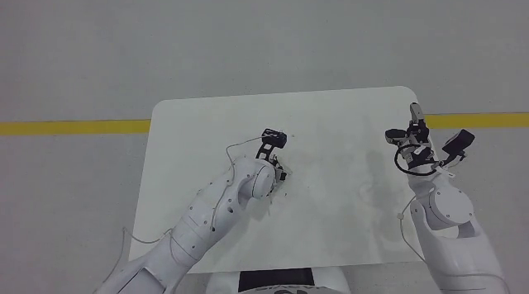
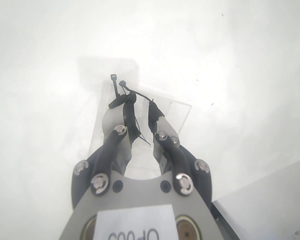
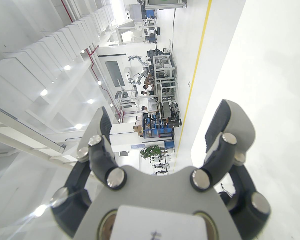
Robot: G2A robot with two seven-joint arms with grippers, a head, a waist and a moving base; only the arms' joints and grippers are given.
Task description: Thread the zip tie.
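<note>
Left tool: my left tool (image 2: 140, 106) is down over the middle of the table (image 1: 347, 112). Its two fingers (image 2: 107, 121) stand a narrow gap apart.
Zip tie: the black zip tie (image 2: 115, 88) sits right at the tips of my left tool. One end with a small square head sticks out past one fingertip. A thin strand crosses from that tip to the other, and another fine strand hangs in the gap between the fingers.
Hold: the strap touches both fingertips, but I cannot tell whether I have it pinched or whether it only lies across them.
Clear box: a see-through plastic box (image 2: 182, 111) lies on the table directly under my left tool, and the zip tie is over it.
Right tool: my right tool (image 3: 162, 108) is wide open and has hold of nothing. In the top view it is at the table's right edge near the far corner, well apart from my left tool and the zip tie.
Floor: a yellow line (image 1: 74, 127) runs across the floor beside the table.
</note>
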